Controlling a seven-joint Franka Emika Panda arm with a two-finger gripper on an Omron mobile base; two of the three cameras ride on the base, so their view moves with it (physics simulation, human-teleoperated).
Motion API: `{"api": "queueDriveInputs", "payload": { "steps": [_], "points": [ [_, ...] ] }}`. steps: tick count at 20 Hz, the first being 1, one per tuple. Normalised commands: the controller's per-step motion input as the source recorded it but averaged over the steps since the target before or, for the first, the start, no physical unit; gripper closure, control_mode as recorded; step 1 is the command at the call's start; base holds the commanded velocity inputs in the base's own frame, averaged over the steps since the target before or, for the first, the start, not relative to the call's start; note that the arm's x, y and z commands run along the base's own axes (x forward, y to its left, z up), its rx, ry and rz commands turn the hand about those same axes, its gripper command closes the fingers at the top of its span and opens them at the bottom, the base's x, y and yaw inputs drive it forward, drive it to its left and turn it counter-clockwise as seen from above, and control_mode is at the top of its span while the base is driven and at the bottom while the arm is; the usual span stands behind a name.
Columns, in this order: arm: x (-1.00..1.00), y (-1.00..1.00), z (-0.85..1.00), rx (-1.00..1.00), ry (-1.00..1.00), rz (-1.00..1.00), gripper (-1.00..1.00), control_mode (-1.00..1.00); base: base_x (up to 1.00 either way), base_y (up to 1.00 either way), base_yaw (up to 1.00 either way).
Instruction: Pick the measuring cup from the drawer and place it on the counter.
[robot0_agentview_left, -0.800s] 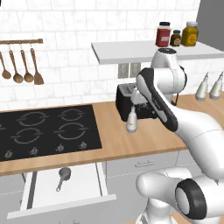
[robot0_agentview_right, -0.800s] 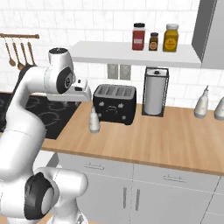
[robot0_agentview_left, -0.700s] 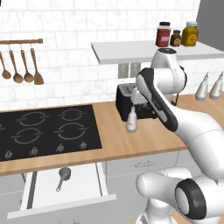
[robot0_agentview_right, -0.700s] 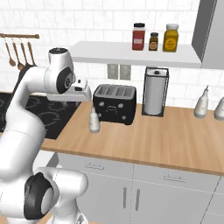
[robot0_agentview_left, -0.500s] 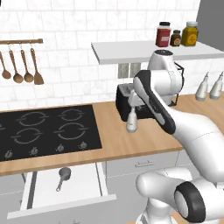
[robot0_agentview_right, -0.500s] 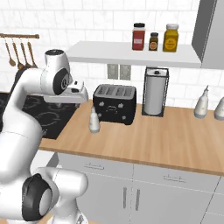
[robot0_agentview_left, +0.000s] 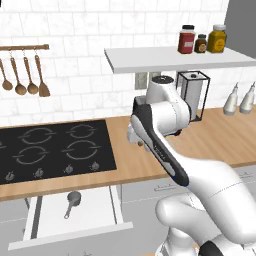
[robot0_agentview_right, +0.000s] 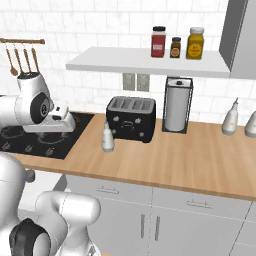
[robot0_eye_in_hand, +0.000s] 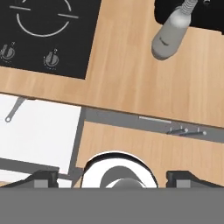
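The measuring cup (robot0_agentview_left: 73, 199), small and dark grey with a thin handle, lies in the open white drawer (robot0_agentview_left: 90, 220) below the stovetop. In the hand view its handle (robot0_eye_in_hand: 13, 111) pokes out from under the counter's edge onto the drawer (robot0_eye_in_hand: 39, 135) floor, and the bowl is hidden. My gripper (robot0_eye_in_hand: 113, 180) is open, its fingertips (robot0_eye_in_hand: 43, 179) wide apart with nothing between them. It hangs above the front edge of the wood counter (robot0_eye_in_hand: 131, 83), up and to the right of the drawer. The counter (robot0_agentview_left: 210, 145) runs right from the stove.
A black stovetop (robot0_agentview_left: 55, 150) sits left of the counter, above the drawer. A grey bottle (robot0_agentview_right: 107, 137) and a black toaster (robot0_agentview_right: 131, 119) stand on the counter, with a paper-towel holder (robot0_agentview_right: 176, 104) and two bottles (robot0_agentview_right: 231, 123) farther right. Wooden spoons (robot0_agentview_left: 22, 75) hang on the wall.
The arm has swung left, away from the toaster and grey bottle, bringing the hand over the counter edge near the stovetop. The measuring cup has stayed in the drawer.
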Motion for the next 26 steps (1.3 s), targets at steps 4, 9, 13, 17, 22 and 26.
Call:
{"api": "queueDriveInputs", "payload": {
  "steps": [4, 9, 13, 17, 22, 26],
  "points": [
    [-0.25, 0.66, -0.31, 0.00, 0.05, 0.00, -1.00, -1.00, 0.00, 0.00, 0.00],
    [-0.13, 0.80, -0.24, 0.00, 0.15, 0.00, -1.00, -1.00, 0.00, 0.00, 0.00],
    [-0.13, 0.76, -0.22, 0.02, 0.19, 0.00, -1.00, -1.00, 0.00, 0.00, 0.00],
    [-0.11, 0.68, -0.25, 0.07, 0.18, 0.00, -1.00, -1.00, 0.00, 0.00, 0.00],
    [-0.07, 0.45, -0.31, 0.09, 0.14, 0.00, -1.00, -1.00, 0.00, 0.00, 0.00],
    [-0.13, 0.30, -0.34, 0.04, 0.02, 0.00, -1.00, -1.00, 0.00, 0.00, 0.00]
  ]
}}
